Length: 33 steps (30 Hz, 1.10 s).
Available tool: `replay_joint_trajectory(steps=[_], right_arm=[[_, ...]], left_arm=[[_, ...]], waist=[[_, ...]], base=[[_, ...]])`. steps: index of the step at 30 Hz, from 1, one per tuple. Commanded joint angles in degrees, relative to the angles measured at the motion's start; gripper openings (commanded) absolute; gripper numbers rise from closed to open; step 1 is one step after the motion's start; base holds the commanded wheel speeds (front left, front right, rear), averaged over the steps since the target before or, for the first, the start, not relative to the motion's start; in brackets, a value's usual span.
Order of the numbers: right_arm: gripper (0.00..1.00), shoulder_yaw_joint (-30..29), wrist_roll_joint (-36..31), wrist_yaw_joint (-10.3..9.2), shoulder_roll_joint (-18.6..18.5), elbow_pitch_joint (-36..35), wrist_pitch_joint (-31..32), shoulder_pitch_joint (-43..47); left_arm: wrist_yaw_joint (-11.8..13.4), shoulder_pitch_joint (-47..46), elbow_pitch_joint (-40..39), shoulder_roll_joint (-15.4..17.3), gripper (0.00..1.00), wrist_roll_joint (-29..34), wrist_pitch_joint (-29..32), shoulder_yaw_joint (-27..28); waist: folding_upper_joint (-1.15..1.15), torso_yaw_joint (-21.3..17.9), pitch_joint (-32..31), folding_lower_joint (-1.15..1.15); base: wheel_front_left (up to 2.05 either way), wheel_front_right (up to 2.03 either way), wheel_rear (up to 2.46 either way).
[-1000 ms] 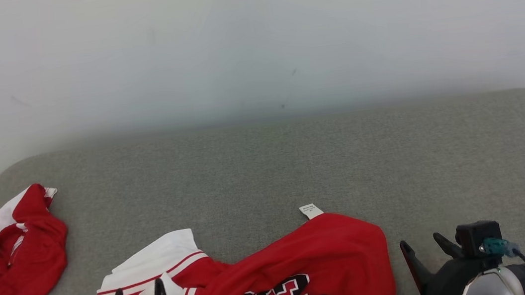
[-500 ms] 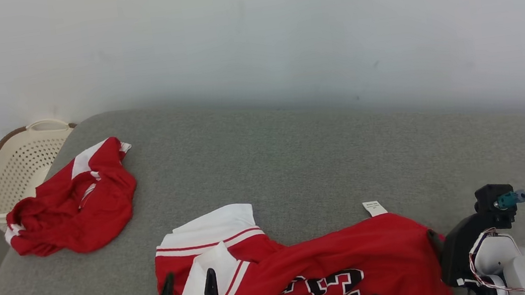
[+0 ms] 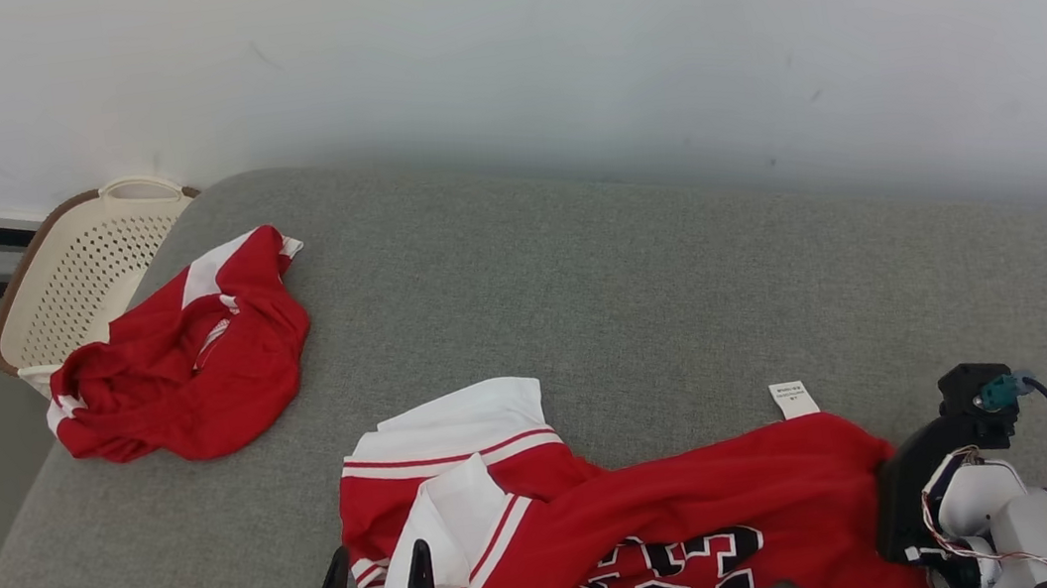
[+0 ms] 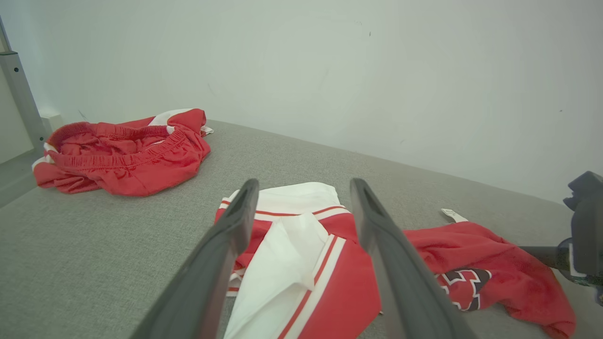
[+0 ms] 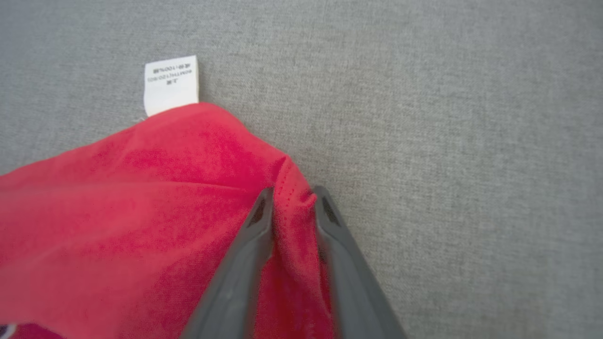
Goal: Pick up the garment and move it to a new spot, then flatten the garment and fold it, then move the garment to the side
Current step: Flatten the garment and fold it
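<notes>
Soft red jersey [image 3: 669, 506] lies crumpled on the padded surface [image 3: 644, 299] — right pincer [image 5: 293, 195] pinches a fold at its edge; left pincer [image 4: 304, 188] gapes empty by the white-trimmed end, likely the second hold.

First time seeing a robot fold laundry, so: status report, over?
Right pincer clamped on red jersey, edge fold. Left pincer open, by its white-striped end. Second red garment apart, far left.
</notes>
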Motion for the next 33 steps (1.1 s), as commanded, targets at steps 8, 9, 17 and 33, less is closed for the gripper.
replay_joint_trajectory(steps=[8, 9, 17, 33], right_arm=[[0.00, -4.34, -11.69, -0.13, 0.04, -6.33, -9.16, -1.70], [0.00, -5.15, -13.32, -0.13, 0.03, -7.90, -10.41, -1.45], [0.00, -8.84, -18.26, -0.13, 0.04, -14.70, -10.11, 5.92], [1.00, -2.41, -8.05, -0.13, 0.07, -22.31, -6.32, 20.17]], left_arm=[[-2.28, 0.19, 1.92, -0.98, 1.00, 0.82, -0.21, 1.98], [-2.53, 0.34, 2.15, -1.08, 1.00, 0.83, -0.22, 2.11], [-4.35, 1.20, 3.24, -1.98, 1.00, 1.45, -0.21, 3.32], [-6.85, 2.20, 6.45, -2.59, 1.00, 1.98, -0.21, 5.15]], waist=[[0.00, -2.73, -0.96, 0.00], [0.00, -3.07, -1.10, 0.00], [0.00, -5.56, -1.67, 0.00], [0.00, -10.53, -4.02, 0.00]], base=[[0.00, 0.00, 0.00], [0.00, 0.00, 0.00], [0.00, 0.00, 0.00], [0.00, 0.00, 0.00]])
